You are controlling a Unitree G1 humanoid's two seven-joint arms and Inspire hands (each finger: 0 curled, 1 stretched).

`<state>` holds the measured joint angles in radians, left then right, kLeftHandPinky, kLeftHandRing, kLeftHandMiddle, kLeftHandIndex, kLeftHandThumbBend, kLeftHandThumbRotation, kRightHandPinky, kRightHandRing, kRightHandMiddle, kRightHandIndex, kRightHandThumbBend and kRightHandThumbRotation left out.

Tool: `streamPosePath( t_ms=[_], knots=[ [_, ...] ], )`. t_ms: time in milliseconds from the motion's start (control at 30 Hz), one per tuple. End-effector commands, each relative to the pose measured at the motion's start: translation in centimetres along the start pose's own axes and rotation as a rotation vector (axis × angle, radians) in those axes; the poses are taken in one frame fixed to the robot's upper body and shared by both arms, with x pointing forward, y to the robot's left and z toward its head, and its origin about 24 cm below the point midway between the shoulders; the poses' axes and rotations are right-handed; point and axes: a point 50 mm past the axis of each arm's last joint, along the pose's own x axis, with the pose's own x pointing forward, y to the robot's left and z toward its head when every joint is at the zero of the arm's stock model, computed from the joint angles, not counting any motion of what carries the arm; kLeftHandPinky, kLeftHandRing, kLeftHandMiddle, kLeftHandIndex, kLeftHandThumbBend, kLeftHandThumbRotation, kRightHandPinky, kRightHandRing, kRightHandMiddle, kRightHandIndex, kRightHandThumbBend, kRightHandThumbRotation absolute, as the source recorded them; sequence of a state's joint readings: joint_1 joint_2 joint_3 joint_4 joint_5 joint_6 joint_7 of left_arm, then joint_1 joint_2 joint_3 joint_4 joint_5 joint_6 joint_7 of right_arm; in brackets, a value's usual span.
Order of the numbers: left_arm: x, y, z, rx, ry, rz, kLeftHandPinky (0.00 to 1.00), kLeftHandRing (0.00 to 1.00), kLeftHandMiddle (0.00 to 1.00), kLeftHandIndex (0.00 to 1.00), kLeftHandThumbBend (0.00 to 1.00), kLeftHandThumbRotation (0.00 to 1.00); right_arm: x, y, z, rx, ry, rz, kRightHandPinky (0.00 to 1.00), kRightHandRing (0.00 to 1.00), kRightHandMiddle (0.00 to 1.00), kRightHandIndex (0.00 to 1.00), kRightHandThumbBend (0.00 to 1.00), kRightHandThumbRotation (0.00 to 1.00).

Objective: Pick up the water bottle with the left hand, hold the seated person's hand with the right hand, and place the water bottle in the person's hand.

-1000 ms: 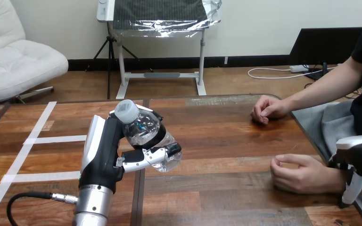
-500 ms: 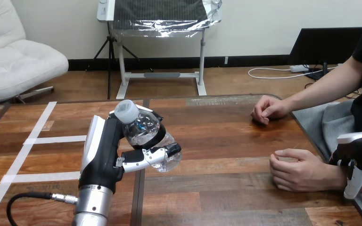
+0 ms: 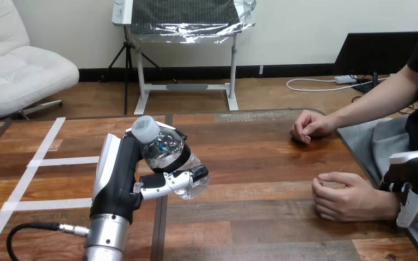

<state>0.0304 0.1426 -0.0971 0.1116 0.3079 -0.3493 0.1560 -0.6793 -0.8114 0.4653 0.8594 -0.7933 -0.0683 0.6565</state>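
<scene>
My left hand (image 3: 121, 175) is shut on the clear water bottle (image 3: 170, 157) and holds it tilted above the table's left middle, white cap (image 3: 145, 128) pointing up and toward me. The person's near hand (image 3: 344, 197) rests loosely curled on the table at the right. My right hand (image 3: 411, 175) sits at the right edge, over that hand's wrist; whether it grips the wrist is hidden. The person's far hand (image 3: 309, 125) lies as a loose fist further back on the table.
White tape strips (image 3: 60, 161) cross the wooden table (image 3: 261, 163) at the left. A black cable (image 3: 30, 228) loops near my left forearm. The table's right edge runs close beside the person's near arm.
My right hand has shifted slightly at the person's wrist. The left hand with the bottle and the person's hands have barely moved.
</scene>
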Motion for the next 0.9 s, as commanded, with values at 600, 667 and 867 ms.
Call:
streamPosePath(
  t_ms=[600,667,867],
  knots=[
    [1.4,1.2,2.5,0.005,-0.120,0.062,0.37,0.40,0.44,0.50,0.59,0.00,2.7,4.8,2.4,0.015,-0.051,0.103,0.59,0.69,0.79,0.83,0.61,0.05],
    [1.4,1.3,2.5,0.006,-0.120,0.062,0.37,0.39,0.44,0.50,0.59,0.00,2.8,5.0,2.5,0.006,-0.047,0.107,0.59,0.69,0.79,0.83,0.60,0.05],
    [1.4,1.3,2.5,0.007,-0.123,0.067,0.38,0.39,0.44,0.50,0.59,0.00,3.1,5.3,3.0,0.065,-0.073,0.033,0.53,0.65,0.74,0.78,0.61,0.00]
  ],
)
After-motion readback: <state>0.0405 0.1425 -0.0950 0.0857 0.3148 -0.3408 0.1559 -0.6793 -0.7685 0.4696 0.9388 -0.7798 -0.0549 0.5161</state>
